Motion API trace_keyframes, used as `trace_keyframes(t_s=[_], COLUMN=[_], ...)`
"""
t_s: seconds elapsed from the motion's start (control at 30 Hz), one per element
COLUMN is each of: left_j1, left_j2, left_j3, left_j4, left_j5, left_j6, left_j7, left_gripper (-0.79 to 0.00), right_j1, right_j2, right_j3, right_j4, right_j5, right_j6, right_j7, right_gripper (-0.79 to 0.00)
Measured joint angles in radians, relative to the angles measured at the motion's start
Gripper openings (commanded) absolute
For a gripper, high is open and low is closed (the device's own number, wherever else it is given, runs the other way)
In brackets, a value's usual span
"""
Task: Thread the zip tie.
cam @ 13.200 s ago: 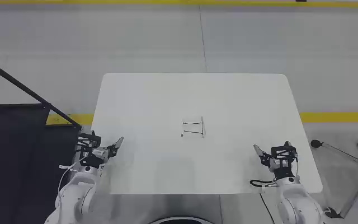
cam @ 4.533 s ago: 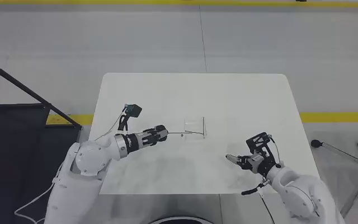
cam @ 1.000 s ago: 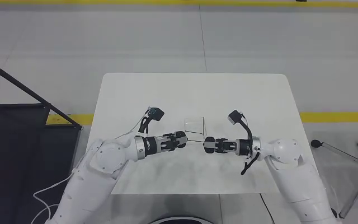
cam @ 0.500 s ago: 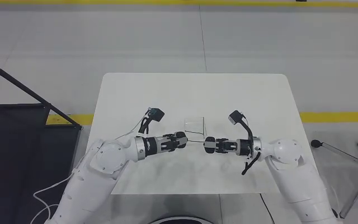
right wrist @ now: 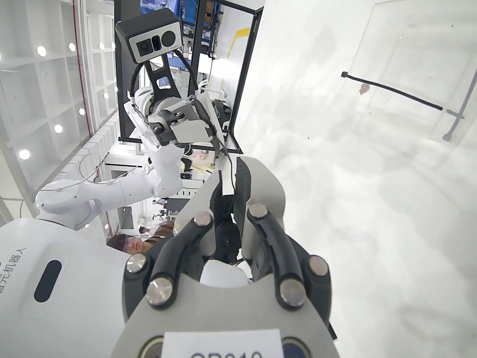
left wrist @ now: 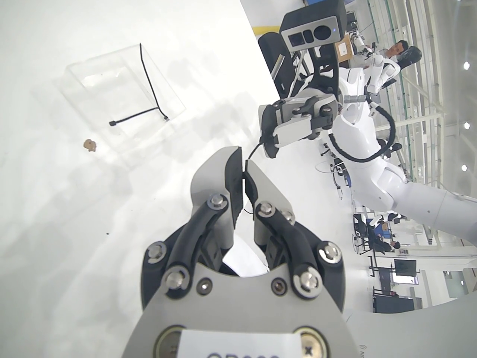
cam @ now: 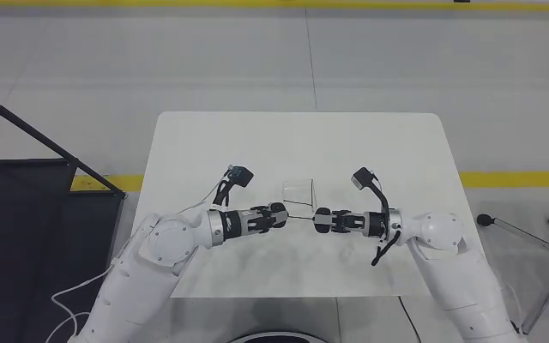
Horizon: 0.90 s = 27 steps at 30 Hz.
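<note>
Left pincer [left wrist: 243, 160] clamps the zip tie and right pincer [right wrist: 231, 171] is closing on it [cam: 301, 218] over the table [cam: 386, 154], well inside its edges.

The desk [cam: 386, 154] is smooth white with a faint sheen. The tray [left wrist: 93, 72] is clear, glossy plastic. The zip tie [left wrist: 253, 151] is thin, matt black plastic.

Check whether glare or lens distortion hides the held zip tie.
Top view: even light, zip tie a thin dark line. Left wrist view: edges bend, faint reflections on the clear tray, tie plain. Right wrist view: same bending, tie crosses cluttered background, harder to pick out.
</note>
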Motion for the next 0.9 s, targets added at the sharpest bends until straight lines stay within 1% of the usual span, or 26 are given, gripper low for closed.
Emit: trace_keyframes(t_s=[0.2,0.43,0.47,0.5,0.53,0.63,0.73,0.9], left_j1=[-0.001,-0.003,-0.003,-0.003,-0.004,-0.004,0.0,0.033], left_j2=[0.002,0.005,0.005,0.006,0.006,0.006,0.005,0.002], left_j3=[0.003,0.005,0.005,0.005,0.005,0.003,-0.006,-0.031], left_j4=[0.0,-0.001,0.0,0.0,0.0,0.0,-0.002,-0.012], left_j5=[-0.003,-0.006,-0.006,-0.007,-0.008,-0.026,-0.056,-0.106], left_j6=[0.004,0.005,0.005,0.005,0.007,0.025,0.035,0.005], left_j7=[0.003,0.006,0.006,0.006,0.006,0.018,0.053,0.167], left_gripper=[-0.785,-0.785,-0.665,-0.249,0.0,0.0,0.0,0.0], right_j1=[0.002,0.005,0.005,0.005,0.006,0.004,-0.009,-0.057], right_j2=[0.002,0.004,0.005,0.005,0.005,0.007,0.009,0.013], right_j3=[-0.004,-0.007,-0.008,-0.009,-0.009,-0.007,0.003,0.035], right_j4=[0.0,0.0,0.0,0.0,0.0,0.0,-0.01,-0.051], right_j5=[0.0,0.001,0.002,0.003,0.004,0.01,0.023,0.045], right_j6=[0.004,0.004,0.004,0.003,0.003,-0.002,-0.014,-0.022], right_j7=[-0.003,-0.005,-0.005,-0.005,-0.004,-0.006,-0.023,-0.091], right_gripper=[-0.779,-0.785,-0.785,-0.785,-0.785,-0.785,-0.785,-0.785])
